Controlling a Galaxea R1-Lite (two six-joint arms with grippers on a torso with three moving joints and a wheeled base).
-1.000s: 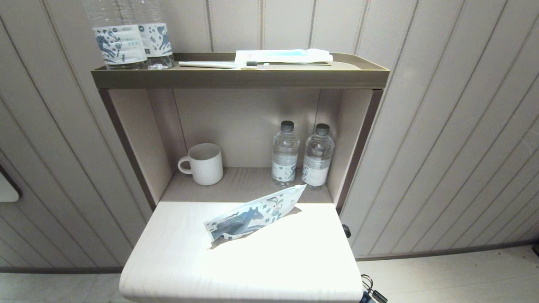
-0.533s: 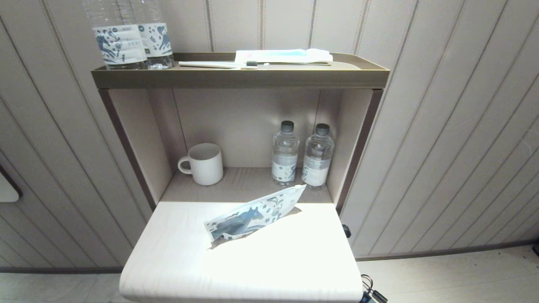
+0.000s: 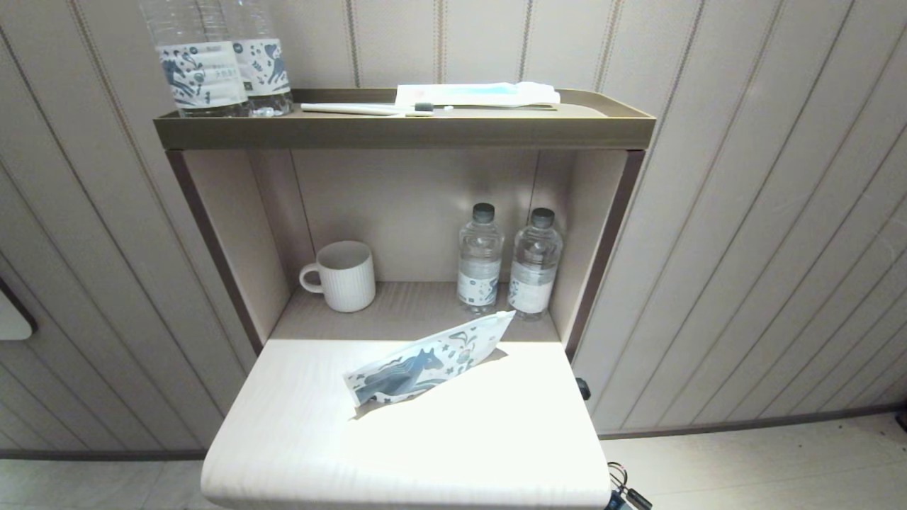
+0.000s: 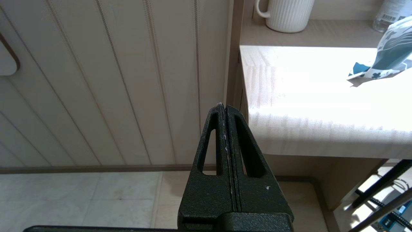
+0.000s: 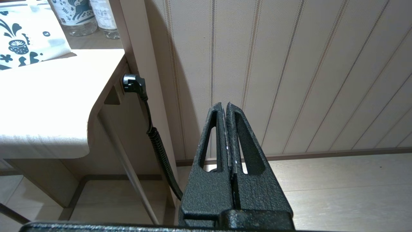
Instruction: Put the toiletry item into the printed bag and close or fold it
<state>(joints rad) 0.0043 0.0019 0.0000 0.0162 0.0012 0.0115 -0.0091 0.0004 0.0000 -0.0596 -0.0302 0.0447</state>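
Note:
The printed bag leans tilted at the back of the white tabletop; its corner shows in the left wrist view and in the right wrist view. The toiletry item, a thin white stick, lies on the top shelf along the front of a flat packet. Neither arm shows in the head view. My left gripper hangs shut and empty, low beside the table's left edge. My right gripper is shut and empty too, low off the table's right side, facing the panelled wall.
A white-handled toothbrush, a white-and-blue packet and two big bottles sit on the top shelf. A ribbed mug and two small bottles stand in the niche. A black coiled cable hangs beside the table's right side.

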